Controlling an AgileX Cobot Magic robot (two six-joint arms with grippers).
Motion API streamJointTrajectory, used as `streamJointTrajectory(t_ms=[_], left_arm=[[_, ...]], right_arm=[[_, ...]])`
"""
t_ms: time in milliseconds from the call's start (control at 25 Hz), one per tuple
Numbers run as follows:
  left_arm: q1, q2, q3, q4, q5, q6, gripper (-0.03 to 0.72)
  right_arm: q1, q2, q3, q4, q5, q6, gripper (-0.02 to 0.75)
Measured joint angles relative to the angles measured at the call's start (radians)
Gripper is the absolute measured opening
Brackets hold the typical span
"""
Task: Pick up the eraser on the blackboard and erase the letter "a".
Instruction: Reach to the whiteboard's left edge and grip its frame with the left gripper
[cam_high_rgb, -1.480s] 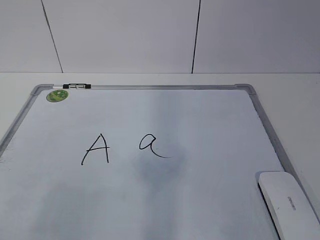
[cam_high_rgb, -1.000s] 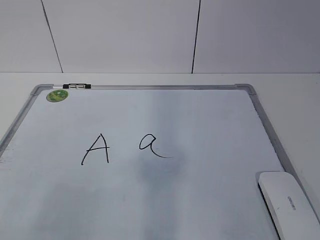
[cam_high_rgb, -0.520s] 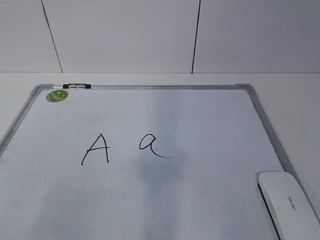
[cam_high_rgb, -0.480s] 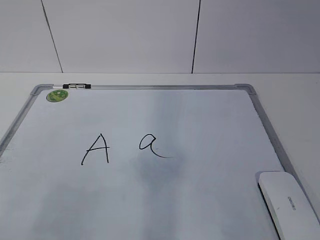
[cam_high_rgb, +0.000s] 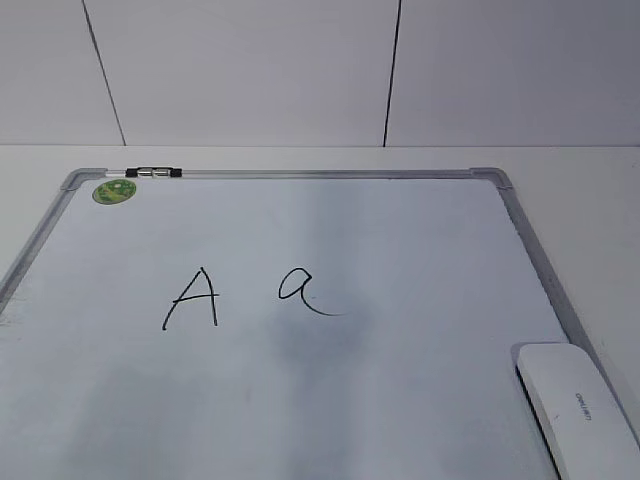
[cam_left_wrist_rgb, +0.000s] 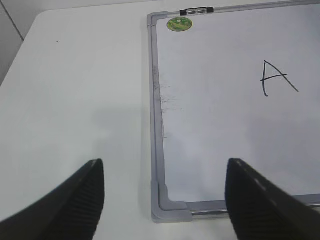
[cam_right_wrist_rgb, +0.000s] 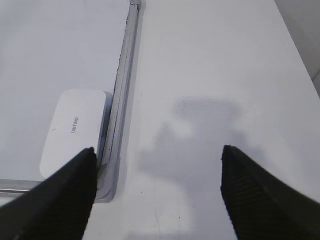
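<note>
The blackboard (cam_high_rgb: 420, 250) is a white board with a silver frame, lying flat on the table. The lowercase letter "a" (cam_high_rgb: 303, 290) with a curling tail is drawn near its middle, right of a capital "A" (cam_high_rgb: 193, 297). The white eraser (cam_high_rgb: 578, 408) lies on the board's near right corner; it also shows in the right wrist view (cam_right_wrist_rgb: 72, 132). My right gripper (cam_right_wrist_rgb: 157, 192) is open and empty above bare table, right of the eraser and frame. My left gripper (cam_left_wrist_rgb: 164, 197) is open and empty above the board's near left corner (cam_left_wrist_rgb: 170, 202).
A round green sticker (cam_high_rgb: 114, 191) and a small clip (cam_high_rgb: 154, 173) sit at the board's far left corner. White table (cam_right_wrist_rgb: 215, 65) extends right of the board and left of it (cam_left_wrist_rgb: 75, 90). A panelled wall stands behind.
</note>
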Motion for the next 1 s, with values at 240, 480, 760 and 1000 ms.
streamJointTrajectory(t_ms=[240,480,760,1000], left_arm=[[0.0,0.0,0.0,0.0,-0.002,0.0,0.559],[0.0,0.004,-0.046,0.0,-0.007,0.0,0.559],[0.0,0.092,-0.106,0.0,-0.029,0.0,0.559],[0.0,0.211,-0.138,0.0,-0.176,0.0,0.559]], right_arm=[[0.0,0.0,0.0,0.0,0.0,0.0,0.592],[0.0,0.0,0.0,0.0,0.0,0.0,0.592],[0.0,0.0,-0.011,0.095,-0.009,0.0,0.592],[0.0,0.027,-0.04,0.325,-0.013,-0.114,0.592]])
